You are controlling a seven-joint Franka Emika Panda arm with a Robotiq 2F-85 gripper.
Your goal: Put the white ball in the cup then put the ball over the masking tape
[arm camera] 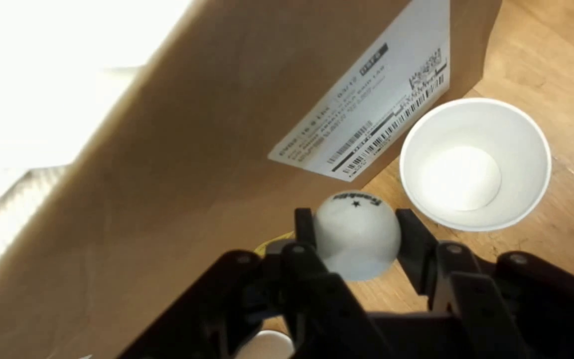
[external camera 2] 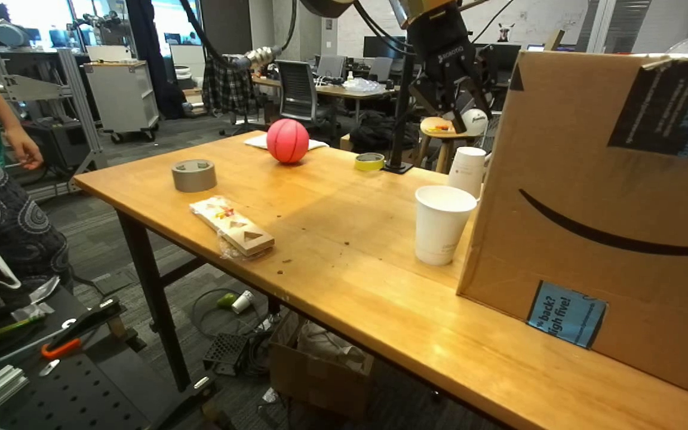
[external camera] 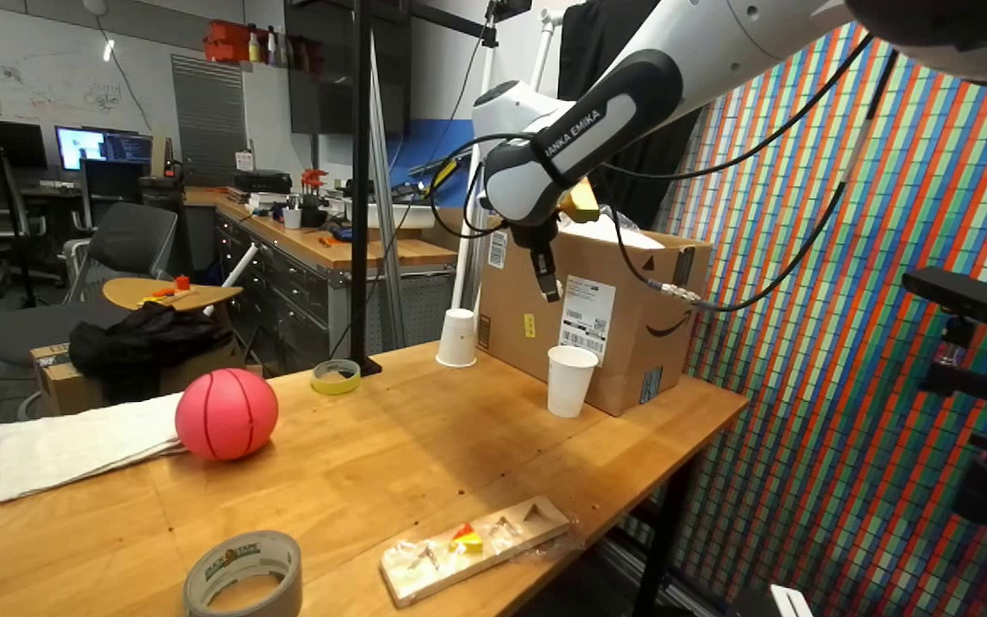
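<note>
White ball (arm camera: 358,237) pinched aloft, apparently not yet over the paper cup (arm camera: 476,164).
Fingers (arm camera: 416,249) grip it from both sides, presumably leaving the underside free for a clean drop. Cup stands upright, mouth up, just beside the cardboard box (external camera 2: 595,209); a sideways shift seems due before release. Red ball (external camera: 226,414) rests on the tabletop (external camera: 391,428); the grey-tan tape roll (external camera 2: 193,182), probably the duct tape, lies flat, hole up, which should let it seat the ball.
</note>
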